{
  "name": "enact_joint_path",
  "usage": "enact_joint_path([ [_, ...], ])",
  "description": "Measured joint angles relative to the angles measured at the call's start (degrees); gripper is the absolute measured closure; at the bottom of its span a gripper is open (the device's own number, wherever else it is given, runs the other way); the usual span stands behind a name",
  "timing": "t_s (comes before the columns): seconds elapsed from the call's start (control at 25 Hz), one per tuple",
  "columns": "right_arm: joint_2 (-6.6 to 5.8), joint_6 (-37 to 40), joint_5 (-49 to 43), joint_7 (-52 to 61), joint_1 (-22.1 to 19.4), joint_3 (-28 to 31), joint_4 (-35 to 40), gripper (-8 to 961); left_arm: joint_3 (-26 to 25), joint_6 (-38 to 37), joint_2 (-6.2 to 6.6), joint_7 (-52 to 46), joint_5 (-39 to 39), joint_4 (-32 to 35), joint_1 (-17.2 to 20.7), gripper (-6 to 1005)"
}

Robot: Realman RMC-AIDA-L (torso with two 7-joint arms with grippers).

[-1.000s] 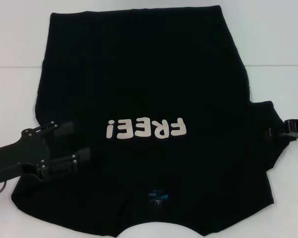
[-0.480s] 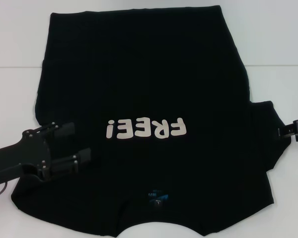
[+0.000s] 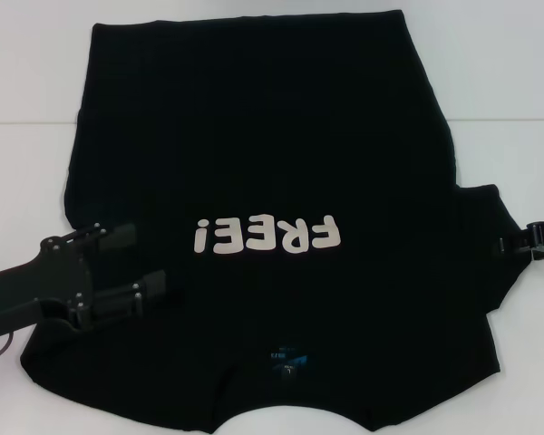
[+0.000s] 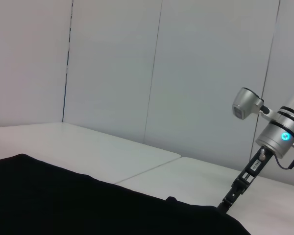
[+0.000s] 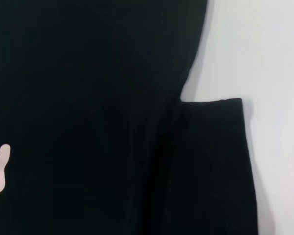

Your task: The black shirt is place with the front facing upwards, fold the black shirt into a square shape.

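The black shirt [image 3: 254, 136] lies flat on the white table, front up, collar toward me. Its pale "FREE!" lettering [image 3: 265, 236] and blue neck label [image 3: 286, 355] show. My left gripper [image 3: 134, 261] is open, its fingers spread well above the shirt's near left shoulder area. My right gripper [image 3: 521, 242] is at the outer hem of the right sleeve [image 3: 485, 245]. The left wrist view shows the shirt [image 4: 63, 200] and the right gripper [image 4: 229, 199] at the cloth's edge. The right wrist view shows the sleeve [image 5: 210, 161] from above.
The white table [image 3: 27, 72] extends around the shirt on the left, right and far sides. A seam between table panels runs across at the far part [image 3: 499, 120]. A plain grey wall [image 4: 137, 63] stands behind.
My right gripper drew back to the right, then came in again to the right sleeve's hem. The left arm and the shirt have not moved.
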State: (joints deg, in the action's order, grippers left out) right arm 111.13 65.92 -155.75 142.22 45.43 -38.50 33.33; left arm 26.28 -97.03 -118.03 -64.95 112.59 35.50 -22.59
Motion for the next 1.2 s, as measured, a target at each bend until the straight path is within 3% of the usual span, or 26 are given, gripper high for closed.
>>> enact_joint_path([
  [0.52,0.05,-0.73,0.01,0.25,-0.05,-0.61,-0.11,197,-0.05,0.00,0.00,0.00,0.00,0.00,0.15,155],
  [0.96,0.05,-0.85,0.00,-0.01,-0.17,-0.71,-0.11,628,0.03,0.00,0.00,0.00,0.00,0.00,0.19,156],
  [1.2,0.10,-0.90,0.01,-0.01,-0.05,-0.71,-0.13,660,0.09,0.00,0.00,0.00,0.00,0.01,0.18,156],
])
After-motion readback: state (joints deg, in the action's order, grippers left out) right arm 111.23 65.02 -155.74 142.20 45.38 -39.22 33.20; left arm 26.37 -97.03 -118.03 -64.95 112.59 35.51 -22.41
